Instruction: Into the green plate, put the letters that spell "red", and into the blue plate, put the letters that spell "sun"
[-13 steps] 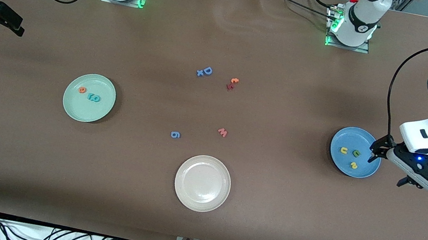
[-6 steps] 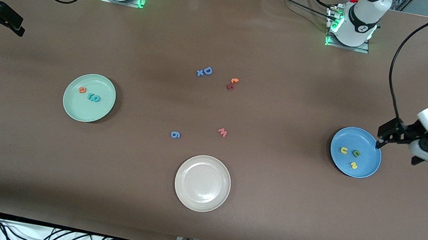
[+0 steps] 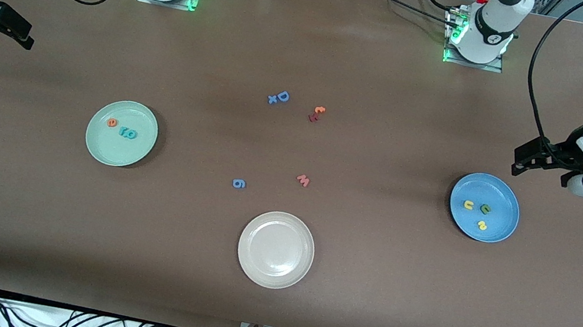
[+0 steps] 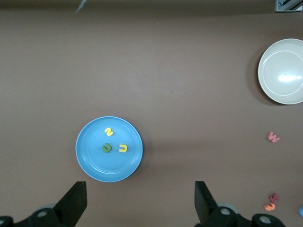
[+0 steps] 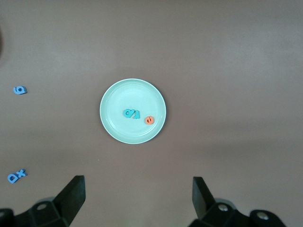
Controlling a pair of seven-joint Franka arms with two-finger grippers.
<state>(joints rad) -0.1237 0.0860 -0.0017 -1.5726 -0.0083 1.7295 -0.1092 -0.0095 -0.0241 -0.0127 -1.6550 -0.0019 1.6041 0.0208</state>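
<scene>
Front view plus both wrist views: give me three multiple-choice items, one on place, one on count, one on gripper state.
1. Where is the yellow "s"?
A. in the blue plate
B. in the cream-white plate
C. on the bare table

2. How many letters lie in the green plate?
A. one
B. three
C. five

3. How do the left gripper's jaws stand?
A. shut on a letter
B. open, holding nothing
C. shut on a plate

Key: 1 A, it lies beside the two arch-shaped letters there; 2 B, orange "e", teal "r", teal "d"; 3 B, the left wrist view shows its fingers apart with nothing between.
</scene>
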